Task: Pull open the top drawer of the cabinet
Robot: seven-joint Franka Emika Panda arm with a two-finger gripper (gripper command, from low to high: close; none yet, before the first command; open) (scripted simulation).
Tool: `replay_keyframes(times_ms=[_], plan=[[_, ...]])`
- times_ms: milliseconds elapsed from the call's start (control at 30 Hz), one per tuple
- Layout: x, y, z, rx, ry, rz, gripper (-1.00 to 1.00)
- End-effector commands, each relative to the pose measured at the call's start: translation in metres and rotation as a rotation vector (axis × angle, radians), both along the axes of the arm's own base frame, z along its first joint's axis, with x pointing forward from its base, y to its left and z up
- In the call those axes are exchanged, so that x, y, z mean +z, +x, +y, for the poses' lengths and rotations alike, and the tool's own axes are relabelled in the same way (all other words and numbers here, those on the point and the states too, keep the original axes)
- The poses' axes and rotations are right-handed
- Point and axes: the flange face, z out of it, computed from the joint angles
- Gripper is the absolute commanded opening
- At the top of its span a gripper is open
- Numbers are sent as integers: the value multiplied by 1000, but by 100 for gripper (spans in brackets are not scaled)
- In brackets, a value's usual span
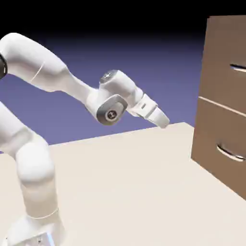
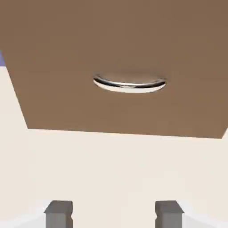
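The cabinet (image 1: 210, 153) stands at the exterior view's right edge, a brown wood-look box with two stacked fronts split by a thin seam. The top drawer (image 1: 222, 67) sits flush, its silver handle (image 1: 239, 68) partly cut off by the frame. My gripper (image 1: 163, 122) hangs in the air to the left of the cabinet, well short of it, tilted down toward the lower front. In the hand view the fingertips (image 2: 59, 213) stand wide apart and open with nothing between them. Ahead of them is a brown panel whose bottom meets the table, with a curved handle (image 2: 129, 84).
The lower drawer's handle (image 1: 229, 153) shows below the seam. The cream table (image 1: 129, 192) stretches between the arm's base and the cabinet's foot.
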Motion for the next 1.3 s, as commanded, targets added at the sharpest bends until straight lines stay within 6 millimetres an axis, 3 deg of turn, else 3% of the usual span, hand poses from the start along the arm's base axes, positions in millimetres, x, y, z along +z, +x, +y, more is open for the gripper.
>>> replay_keyframes(times_ms=[0,300,733,1000,1267], plan=[[4,6,-5,-20,35,-3,0],[25,59,-48,-205,337,-30,0],[32,125,-100,-462,710,-97,0],[34,160,-115,-591,905,-175,0],[44,194,-114,-677,1082,-283,0]])
